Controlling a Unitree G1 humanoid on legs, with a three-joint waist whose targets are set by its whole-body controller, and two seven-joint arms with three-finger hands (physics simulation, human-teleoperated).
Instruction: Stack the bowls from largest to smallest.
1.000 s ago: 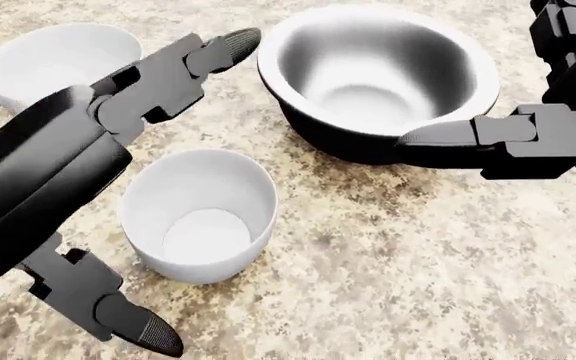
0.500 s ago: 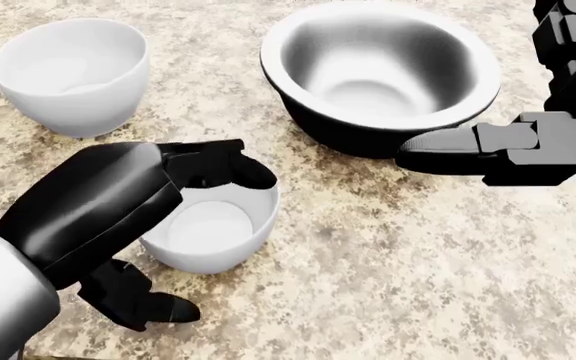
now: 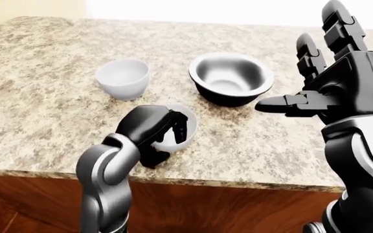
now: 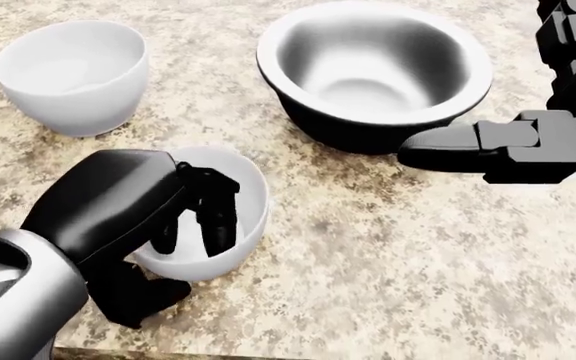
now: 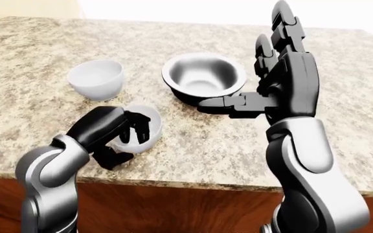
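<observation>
A large dark metal bowl (image 4: 373, 67) stands upright on the granite counter (image 4: 398, 270) at the top middle of the head view. A mid-sized white bowl (image 4: 73, 71) stands to its left. Below them the smallest white bowl (image 4: 238, 202) is tipped slightly to the right. My left hand (image 4: 190, 259) is shut on it, with fingers (image 4: 213, 217) curled inside the rim and the thumb under its outer wall. My right hand (image 3: 306, 68) is open and raised to the right of the metal bowl, its thumb pointing toward the bowl's side without touching it.
The counter's near edge (image 3: 238, 183) runs just below the small bowl in the left-eye view, with a brown wood cabinet face (image 3: 225, 208) beneath. Bare granite stretches to the right of the small bowl and beyond the two other bowls.
My left hand came down from spread open above the small bowl and closed on its rim; the bowl has tipped a little. The right hand and the other two bowls have stayed put.
</observation>
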